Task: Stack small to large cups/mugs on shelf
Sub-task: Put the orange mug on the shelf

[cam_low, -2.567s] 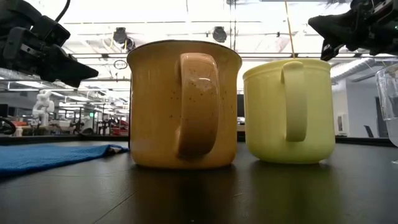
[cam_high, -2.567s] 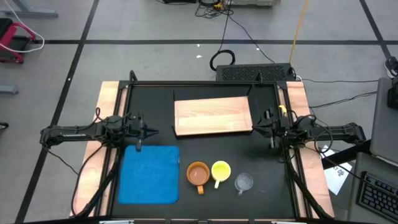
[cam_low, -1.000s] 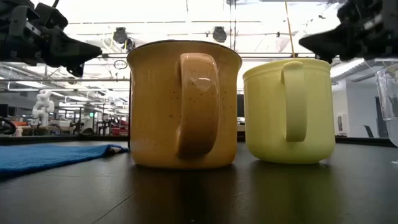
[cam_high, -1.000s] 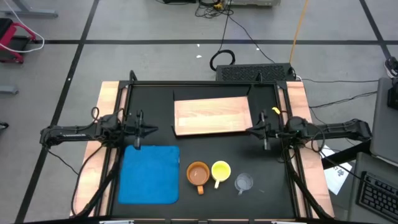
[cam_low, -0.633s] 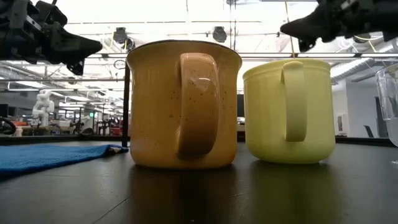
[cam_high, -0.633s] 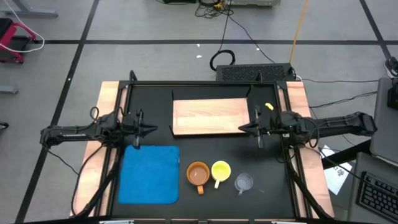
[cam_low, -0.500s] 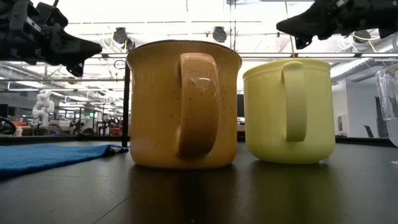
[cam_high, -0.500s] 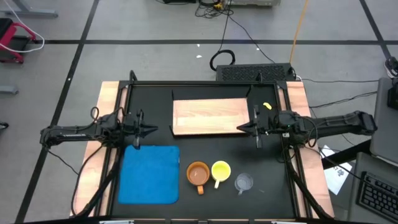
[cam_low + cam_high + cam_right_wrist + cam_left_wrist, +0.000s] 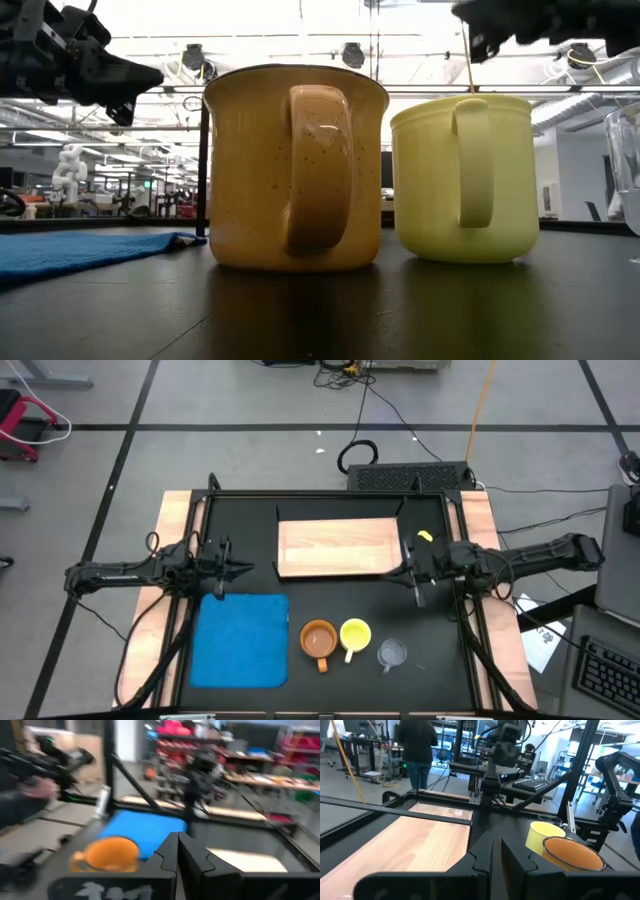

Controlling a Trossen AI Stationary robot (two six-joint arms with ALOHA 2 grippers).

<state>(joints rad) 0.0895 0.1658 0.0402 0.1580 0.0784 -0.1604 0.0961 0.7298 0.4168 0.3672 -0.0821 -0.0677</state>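
Right hand (image 9: 408,571) (closed) beside shelf (image 9: 338,547)

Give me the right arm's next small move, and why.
Probably swing the right gripper toward the glass cup, opening it on the way: its fingers are shut, it hangs by the shelf edge, and all three cups sit in a row off the shelf.

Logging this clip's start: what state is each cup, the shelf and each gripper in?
Orange-brown mug: upright, on the table.
Yellow mug: upright, beside it.
Glass cup: on the table.
Shelf: flat, bare.
Left gripper: shut, holds nothing.
Right gripper: shut, holds nothing.
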